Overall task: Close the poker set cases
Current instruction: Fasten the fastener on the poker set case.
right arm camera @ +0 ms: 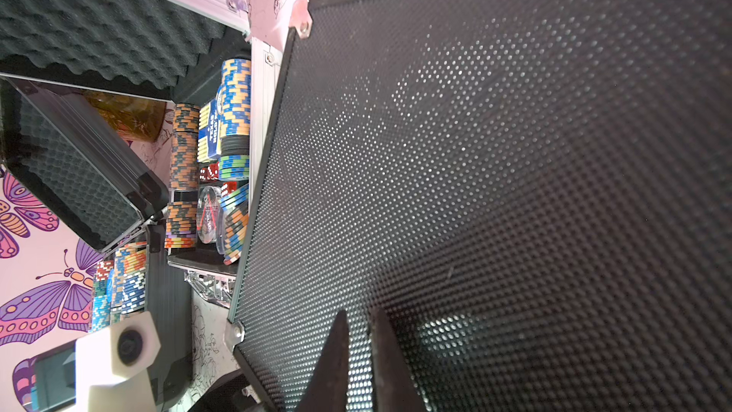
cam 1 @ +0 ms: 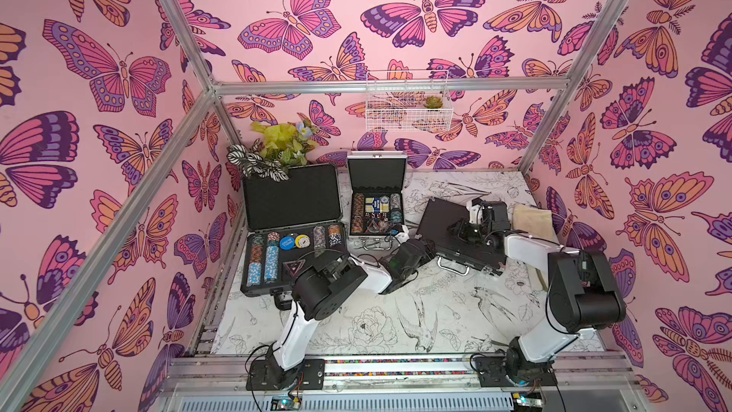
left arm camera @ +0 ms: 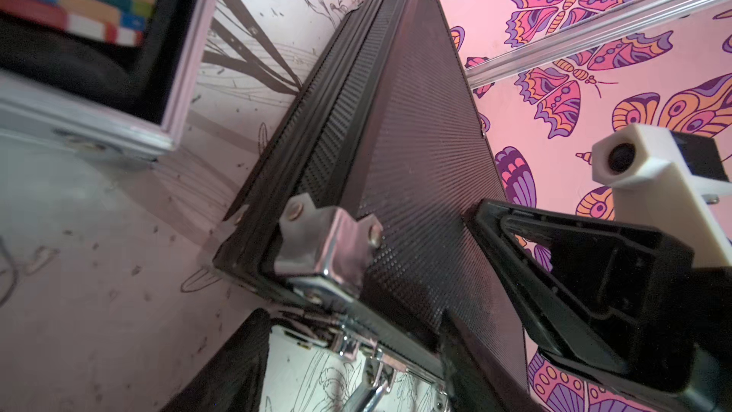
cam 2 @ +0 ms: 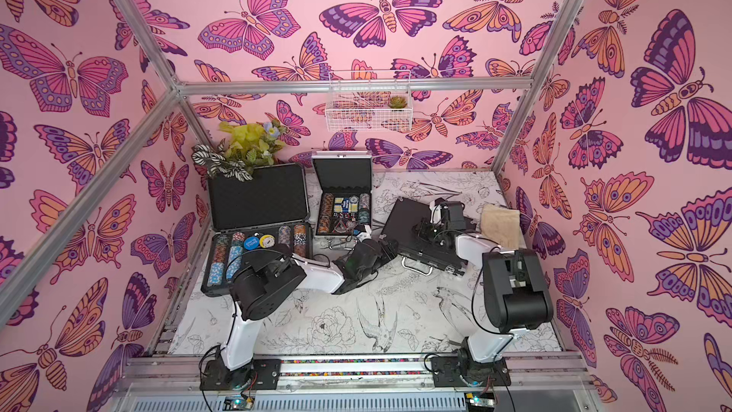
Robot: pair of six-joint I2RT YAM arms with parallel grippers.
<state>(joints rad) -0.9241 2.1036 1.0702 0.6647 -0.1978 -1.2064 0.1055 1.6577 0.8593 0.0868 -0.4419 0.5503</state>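
In both top views, the large dark-grey case (cam 1: 291, 200) (cam 2: 257, 196) stands open at the left, with chips in its base. The small silver case (cam 1: 376, 170) (cam 2: 342, 174) is open in the middle. At the right, the wide black case (cam 1: 439, 219) (cam 2: 404, 219) lies with its lid down. My right gripper (right arm camera: 358, 319) is shut, and its tips rest on the dimpled lid (right arm camera: 515, 152). My left gripper (left arm camera: 356, 354) is open at the black case's front-left corner (cam 1: 429, 249). Its fingers stand either side of the silver latch and front rim.
A leafy plant (cam 1: 273, 148) stands behind the grey case. A white wire basket (cam 1: 408, 105) hangs on the back wall. A beige cloth (cam 1: 532, 219) lies to the right of the black case. The case's metal handle (cam 1: 455, 267) sticks out toward the front.
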